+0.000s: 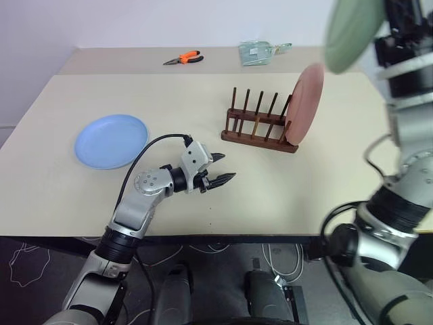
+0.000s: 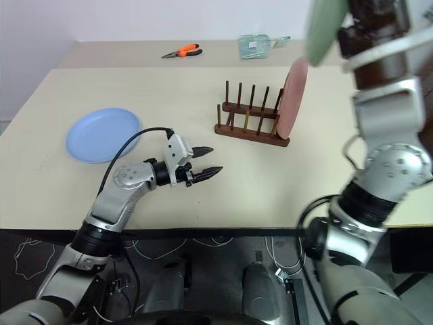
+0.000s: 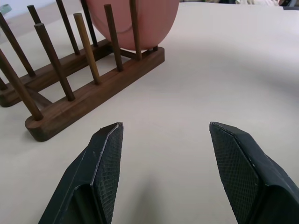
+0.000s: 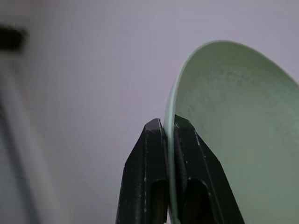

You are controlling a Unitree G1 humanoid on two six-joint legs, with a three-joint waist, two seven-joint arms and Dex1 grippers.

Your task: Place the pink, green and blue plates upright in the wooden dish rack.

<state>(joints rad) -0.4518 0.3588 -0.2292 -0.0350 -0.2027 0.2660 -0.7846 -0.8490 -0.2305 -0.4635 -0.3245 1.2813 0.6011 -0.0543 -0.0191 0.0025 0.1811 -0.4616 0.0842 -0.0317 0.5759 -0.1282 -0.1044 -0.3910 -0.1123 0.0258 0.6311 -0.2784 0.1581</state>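
Head views: the wooden dish rack stands on the beige surface, and the pink plate is upright in its end slot on robot's right side. The blue plate lies flat on the surface, well apart from rack, on the left. The left hand hovers low over the surface betw. blue plate and rack, fingers apart, holding nothing. The green plate is high in the air at upper right, above the pink plate, held by the right arm. Orange pliers and a clear bag lie at the far edge. Left wrist view: the open fingers point toward the rack w/ the pink plate in it. Right wrist view: the right hand is closed tight on the rim of the green plate.
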